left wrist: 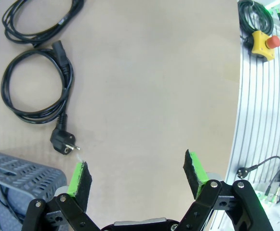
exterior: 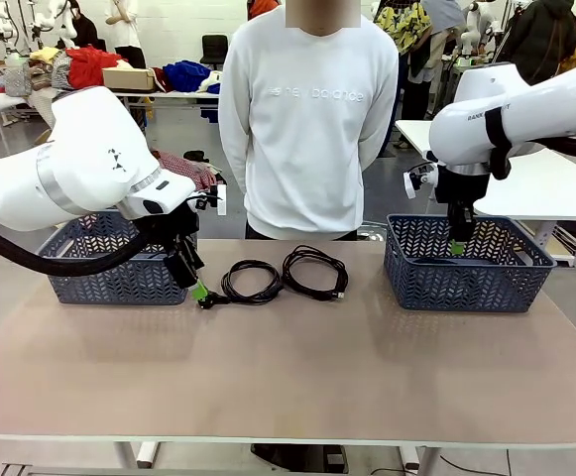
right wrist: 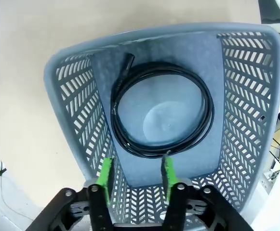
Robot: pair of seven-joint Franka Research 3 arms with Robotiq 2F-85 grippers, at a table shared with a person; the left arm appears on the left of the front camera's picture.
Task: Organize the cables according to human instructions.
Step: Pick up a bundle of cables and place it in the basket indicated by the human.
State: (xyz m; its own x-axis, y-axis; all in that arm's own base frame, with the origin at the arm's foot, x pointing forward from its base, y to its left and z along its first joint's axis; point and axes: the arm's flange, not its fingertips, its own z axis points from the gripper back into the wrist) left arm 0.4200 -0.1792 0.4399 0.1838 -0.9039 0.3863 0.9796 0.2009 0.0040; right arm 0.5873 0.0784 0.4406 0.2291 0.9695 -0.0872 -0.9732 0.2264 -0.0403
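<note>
- While a person [exterior: 305, 129] in a white sweatshirt stands at the far edge of the table [exterior: 288, 377], arms behind the back, two wound black cords lie side by side on the tabletop near that edge: the left coil [exterior: 251, 282] and the right coil [exterior: 314, 271], touching or nearly so.
- Both lie between two blue-grey lattice baskets, the left basket [exterior: 109, 283] toward the far left corner and the right basket [exterior: 466, 288] toward the far right corner.
- The left gripper [exterior: 196, 283] hangs low over the table just beside the left basket's near right corner, jaws spread wide with nothing between them.
- The left coil's plug [left wrist: 62, 142] lies just off one green fingertip [left wrist: 77, 175], apart from it.
- The white left arm and its thick black hose [exterior: 59, 263] cross in front of the left basket and hide much of it in the front view; the left wrist view shows a black cord inside the basket.
- The right gripper [right wrist: 137, 177] is lowered into the right basket, fingers parted and holding nothing.
- The basket coil [right wrist: 161, 110], a third black cord, lies flat on that basket's floor, clear of the pads.
- A yellow stop button [left wrist: 265, 43] with a red cap sits off the table's edge in the left wrist view.
</note>
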